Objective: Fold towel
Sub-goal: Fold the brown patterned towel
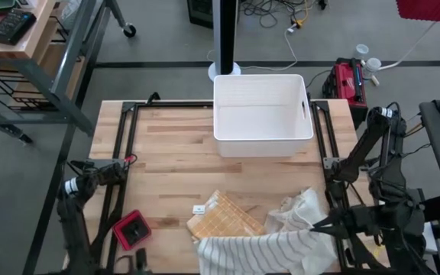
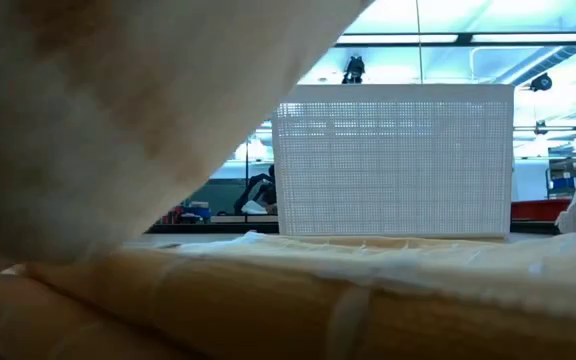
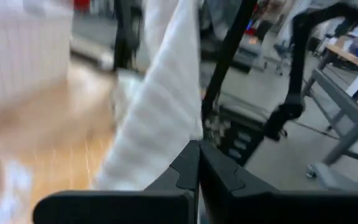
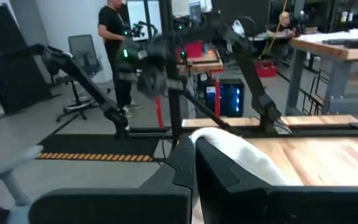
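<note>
A: Held up over the near edge of the table (image 1: 166, 145), the towel (image 1: 270, 248) is a pale cloth with thin dark stripes, rumpled toward the right side.

B: Where are the 2 grippers?

A: The right gripper (image 1: 317, 226) sits at the towel's right end, by the table's right edge. In its wrist view the fingers (image 4: 188, 163) are pressed together, with a fold of white cloth (image 4: 238, 155) right at their tips, so it is pinching the towel.

B: And the left one?

A: The left gripper (image 3: 198, 163) shows best in its own wrist view. Its fingers meet with no gap, and the striped towel (image 3: 157, 118) rises from their tips, so it is clamped on the cloth too. From above, the left arm (image 1: 90, 177) shows clearly, along the table's left edge.

B: Anything else on the table?

A: A white bin (image 1: 262, 114) stands at the far edge. A woven tan mat (image 1: 224, 218) lies just left of the towel, partly under it. A small red thing (image 1: 132, 229) sits near the left corner. In the low view, cloth (image 2: 118, 130) covers much of the frame, with the bin (image 2: 393, 160) behind.
</note>
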Robot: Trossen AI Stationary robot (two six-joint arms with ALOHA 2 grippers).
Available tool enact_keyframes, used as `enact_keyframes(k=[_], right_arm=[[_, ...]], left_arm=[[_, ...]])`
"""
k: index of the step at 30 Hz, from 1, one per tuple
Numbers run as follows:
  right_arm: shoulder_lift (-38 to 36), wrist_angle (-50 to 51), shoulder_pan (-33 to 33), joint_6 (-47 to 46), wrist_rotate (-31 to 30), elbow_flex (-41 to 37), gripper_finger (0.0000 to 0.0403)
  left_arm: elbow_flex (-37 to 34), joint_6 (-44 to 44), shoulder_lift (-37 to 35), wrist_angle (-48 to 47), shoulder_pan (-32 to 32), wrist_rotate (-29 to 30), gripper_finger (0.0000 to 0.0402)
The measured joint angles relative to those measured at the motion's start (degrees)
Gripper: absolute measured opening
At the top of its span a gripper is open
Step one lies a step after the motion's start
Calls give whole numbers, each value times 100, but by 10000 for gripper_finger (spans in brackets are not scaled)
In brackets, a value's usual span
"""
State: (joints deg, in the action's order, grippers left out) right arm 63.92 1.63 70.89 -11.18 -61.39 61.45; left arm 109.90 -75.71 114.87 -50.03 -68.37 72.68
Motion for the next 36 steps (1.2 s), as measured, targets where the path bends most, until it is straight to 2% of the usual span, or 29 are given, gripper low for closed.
enact_keyframes(k=[4,9,13,17,22,28,36], right_arm=[[1,100,10,-157,28,-4,0],[217,679,11,-1014,33,-24,0],[485,713,11,-1206,34,-24,0],[654,706,11,-1210,33,-24,0],[785,712,11,-1219,33,-24,0],[847,739,9,-1221,33,-24,0],[857,896,9,-1281,35,-24,0]], left_arm=[[-1032,-1192,9,512,227,-822,0],[-2261,-2570,11,1587,667,-988,12],[-2926,-3413,11,2460,1062,-1853,30],[-3282,-3524,11,2702,1353,-2498,53],[-3431,-3321,9,2718,1566,-2568,93],[-3549,-3330,9,2744,1672,-2975,151],[-3557,-2776,9,3201,1680,-2985,219]])
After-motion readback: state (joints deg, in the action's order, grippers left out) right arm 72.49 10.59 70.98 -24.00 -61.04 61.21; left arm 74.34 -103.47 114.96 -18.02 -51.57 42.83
